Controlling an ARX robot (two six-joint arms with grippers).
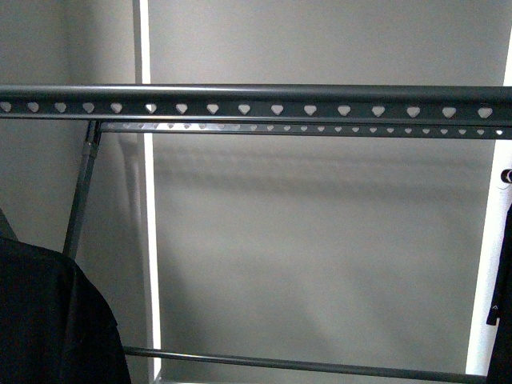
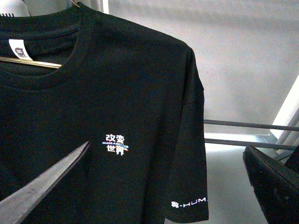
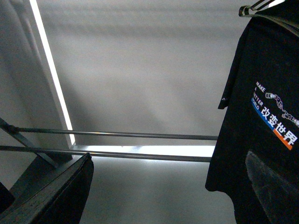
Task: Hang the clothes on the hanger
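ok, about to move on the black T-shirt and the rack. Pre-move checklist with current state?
1. Left claw open: ok, fingers wide apart.
2. Right claw open: ok, fingers wide apart.
3. T-shirt seated on thin hanger: ok, its bar runs inside the collar.
4. Thin hanger hooked on the rail: cannot tell, the hook's top is out of view.
5. Rail has free span: ok, nothing hooked on the stretch in the front view.
6. Second T-shirt clear of the right arm: cannot tell.
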